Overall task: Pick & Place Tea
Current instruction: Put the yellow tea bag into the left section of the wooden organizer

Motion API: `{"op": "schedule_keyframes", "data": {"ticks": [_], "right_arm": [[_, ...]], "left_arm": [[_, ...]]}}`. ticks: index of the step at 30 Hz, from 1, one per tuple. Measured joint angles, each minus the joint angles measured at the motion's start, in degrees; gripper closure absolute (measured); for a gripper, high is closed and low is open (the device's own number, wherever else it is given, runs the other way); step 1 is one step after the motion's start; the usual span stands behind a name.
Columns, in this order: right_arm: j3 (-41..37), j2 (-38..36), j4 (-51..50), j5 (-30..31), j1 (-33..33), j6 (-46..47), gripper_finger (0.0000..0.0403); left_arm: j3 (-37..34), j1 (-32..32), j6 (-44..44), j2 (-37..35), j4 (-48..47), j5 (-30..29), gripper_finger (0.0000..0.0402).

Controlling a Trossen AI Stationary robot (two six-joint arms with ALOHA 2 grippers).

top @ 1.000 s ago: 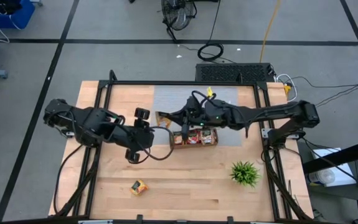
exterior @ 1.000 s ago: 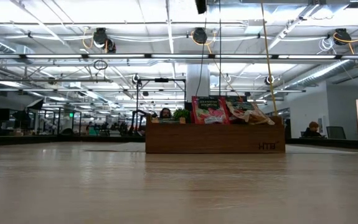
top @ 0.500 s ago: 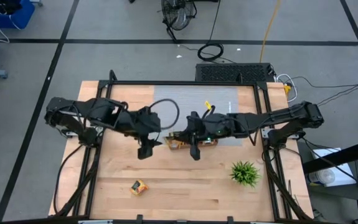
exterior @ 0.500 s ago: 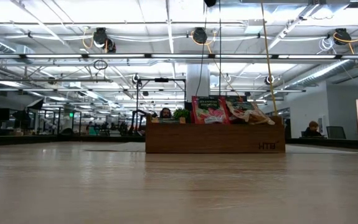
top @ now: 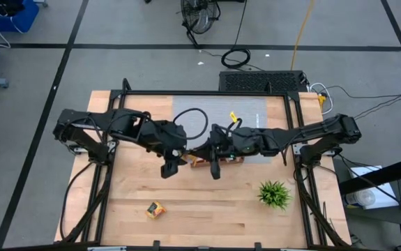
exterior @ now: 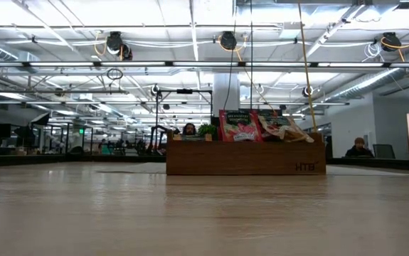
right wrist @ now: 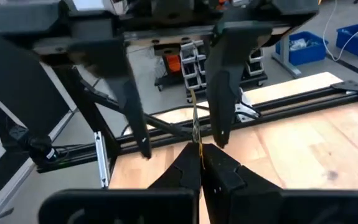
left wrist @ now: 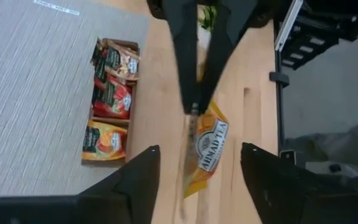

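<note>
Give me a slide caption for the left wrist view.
Right end effector pinching a yellow tea sachet above the table, the wooden tray of sachets beyond.

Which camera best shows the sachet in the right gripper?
Left wrist view: the orange-yellow sachet hangs label-on, pinched at its top by the right gripper. Right wrist view shows only its thin edge; high view barely shows it; low view misses it.

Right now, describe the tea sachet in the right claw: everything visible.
The sachet is a flat orange-yellow packet, paper-like, with a pale label printed in dark lettering. The right claw is shut on one edge and holds it above the wooden table. It sits between the open fingers of the left claw, which seem not to touch it.
</note>
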Motion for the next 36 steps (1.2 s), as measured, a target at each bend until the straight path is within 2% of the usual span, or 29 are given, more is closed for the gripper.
{"op": "schedule_keyframes", "data": {"ticks": [4, 11, 17, 21, 26, 29, 32, 36], "right_arm": [[0.0, 0.0, 0.0, 0.0, 0.5, 0.0, 0.0403], [0.0, 0.0, -0.2, 0.2, 0.4, 0.0, 0.0403], [0.0, -0.3, -0.5, 0.1, 0.5, -0.9, 0.039], [-0.1, -4.1, -8.6, 0.4, 0.5, -1.7, 0.0332], [-0.1, -10.8, -21.2, 4.8, 0.5, -1.5, 0.0231], [-0.1, -15.2, -25.4, 6.3, 0.5, -1.4, 0.0184], [-1.1, -19.3, -26.7, 6.3, 1.2, -0.4, 0.0155], [-4.3, -24.7, -26.8, 6.3, 2.7, 0.2, 0.0139]], "left_arm": [[0.0, 0.9, -1.8, -0.2, 0.4, -0.2, 0.0238], [0.0, 1.3, -0.1, -0.2, 0.5, 0.3, 0.0386], [0.0, 1.3, 1.1, -0.2, 0.5, 1.8, 0.0397], [0.0, 1.1, 1.0, -0.2, 0.3, 1.3, 0.0398], [0.0, 1.0, 0.9, 0.1, 0.4, 0.1, 0.0399], [0.0, 1.6, 0.6, 0.9, 0.7, -1.6, 0.04], [0.0, 2.7, 0.6, 2.7, 1.6, -3.4, 0.04], [-1.1, 2.9, 3.4, 5.1, 3.0, -6.3, 0.04]]}}
